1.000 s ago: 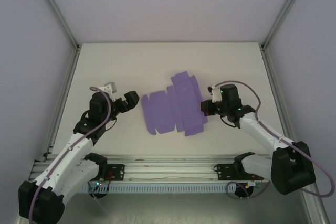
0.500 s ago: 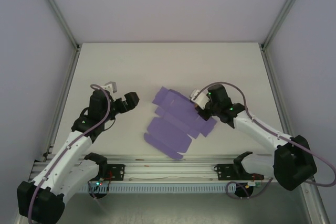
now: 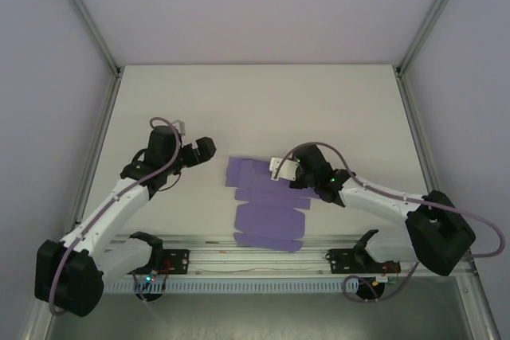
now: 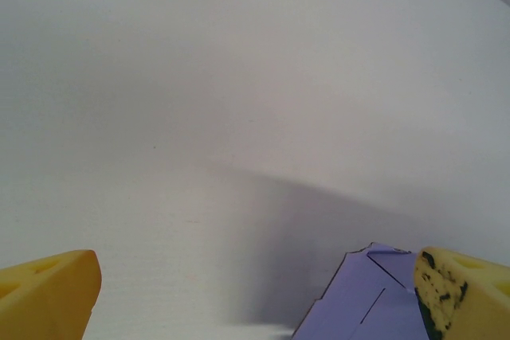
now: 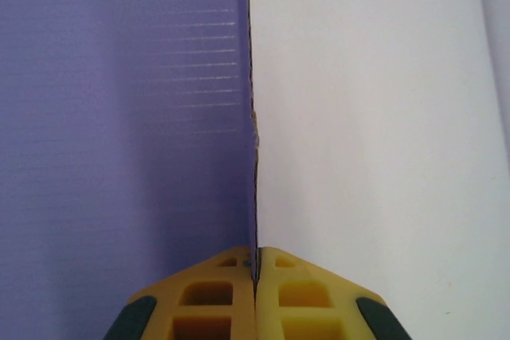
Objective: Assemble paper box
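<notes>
Paper box (image 3: 267, 205): matte lavender card, an unfolded die-cut sheet with several flaps and crease lines.
Pose: spread out low over the tabletop (image 3: 239, 101), flaps in rows.
Grip: one edge pinched between the right jaws; the purple face lies to their left.
Far corner: near the left jaws, just ahead of them.

No text, label, brand, number or sign can be read in any of the views.
</notes>
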`<state>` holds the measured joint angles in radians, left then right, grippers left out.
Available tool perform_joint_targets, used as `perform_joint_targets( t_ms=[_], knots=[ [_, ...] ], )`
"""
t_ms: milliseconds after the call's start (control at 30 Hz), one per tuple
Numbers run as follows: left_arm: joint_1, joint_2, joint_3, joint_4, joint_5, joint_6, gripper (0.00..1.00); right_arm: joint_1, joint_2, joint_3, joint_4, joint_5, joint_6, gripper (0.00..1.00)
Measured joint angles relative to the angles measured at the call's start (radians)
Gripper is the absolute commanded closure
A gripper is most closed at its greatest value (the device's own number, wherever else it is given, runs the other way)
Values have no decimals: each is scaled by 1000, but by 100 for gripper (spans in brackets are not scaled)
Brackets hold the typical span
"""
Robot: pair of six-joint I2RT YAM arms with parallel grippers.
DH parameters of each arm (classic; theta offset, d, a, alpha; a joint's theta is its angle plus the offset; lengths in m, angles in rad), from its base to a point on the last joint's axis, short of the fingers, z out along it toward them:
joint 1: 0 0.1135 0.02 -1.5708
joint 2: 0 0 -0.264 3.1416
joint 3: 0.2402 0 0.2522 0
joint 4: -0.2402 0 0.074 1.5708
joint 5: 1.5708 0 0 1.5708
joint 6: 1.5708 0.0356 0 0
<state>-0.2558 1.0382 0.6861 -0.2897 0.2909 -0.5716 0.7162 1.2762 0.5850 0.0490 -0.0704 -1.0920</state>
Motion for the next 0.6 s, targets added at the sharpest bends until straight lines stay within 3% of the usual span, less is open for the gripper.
perform_joint_targets(
  t_ms=[333, 600],
  knots=[
    [0, 192, 24, 125, 143, 67, 0, 18, 30, -50, 194, 29, -35, 100],
    [-49, 273, 24, 227, 246, 110, 0, 18, 21, -51, 241, 3, -35, 100]
  ],
)
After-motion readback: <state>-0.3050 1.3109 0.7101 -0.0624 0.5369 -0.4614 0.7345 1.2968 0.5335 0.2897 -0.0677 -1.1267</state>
